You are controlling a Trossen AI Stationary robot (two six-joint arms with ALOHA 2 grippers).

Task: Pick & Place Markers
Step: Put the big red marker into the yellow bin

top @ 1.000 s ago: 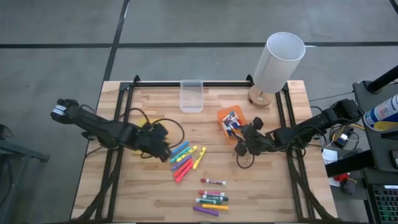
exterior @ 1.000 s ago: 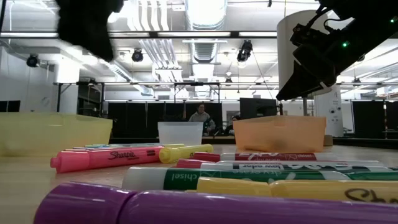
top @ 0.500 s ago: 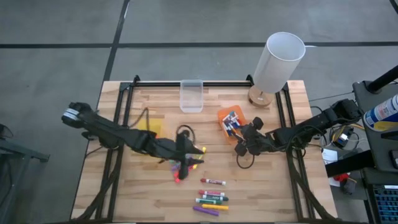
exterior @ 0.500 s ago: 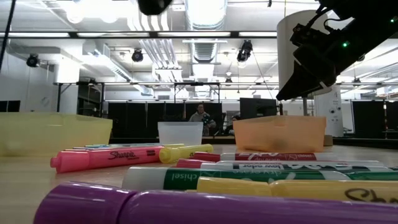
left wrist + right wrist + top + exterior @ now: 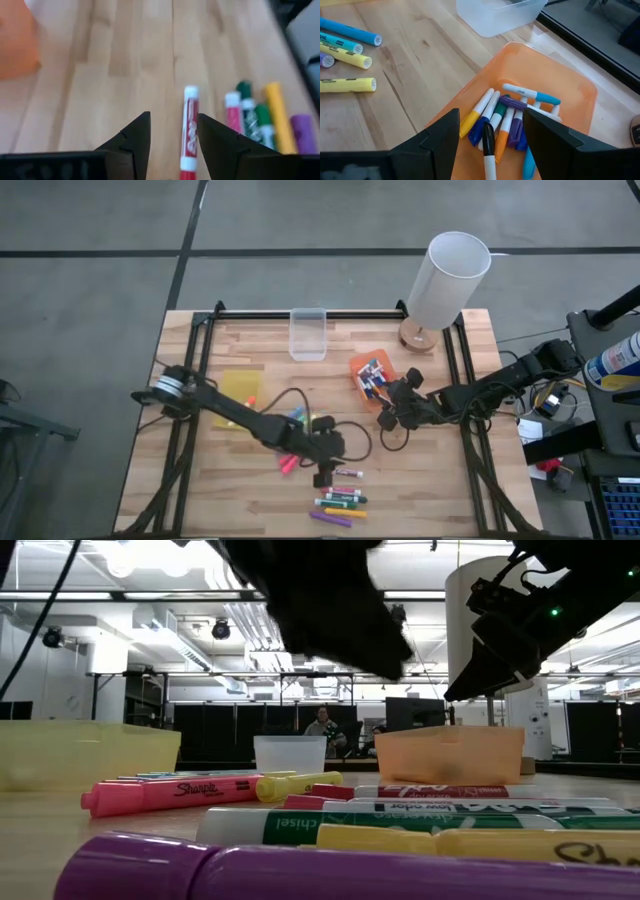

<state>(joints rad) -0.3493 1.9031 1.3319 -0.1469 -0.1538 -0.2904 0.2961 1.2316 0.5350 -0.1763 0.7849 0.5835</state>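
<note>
Left gripper (image 5: 172, 137), fingers apart, hangs lower centre of the high view over a slim red-capped white-barrelled marker (image 5: 189, 131) on the wood-plank table (image 5: 240, 500). Right gripper (image 5: 490, 132), fingers apart, hangs empty over the glossy orange plastic bin (image 5: 570, 95) full of capped markers, right of centre.

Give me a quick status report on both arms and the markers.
Left end effector open above red marker. Right end effector open over orange bin. Nothing blocking.

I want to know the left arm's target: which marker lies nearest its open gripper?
The slim white-barrelled marker with red label and caps, just ahead of the left gripper; the green, yellow and purple ones lie further aside.
</note>
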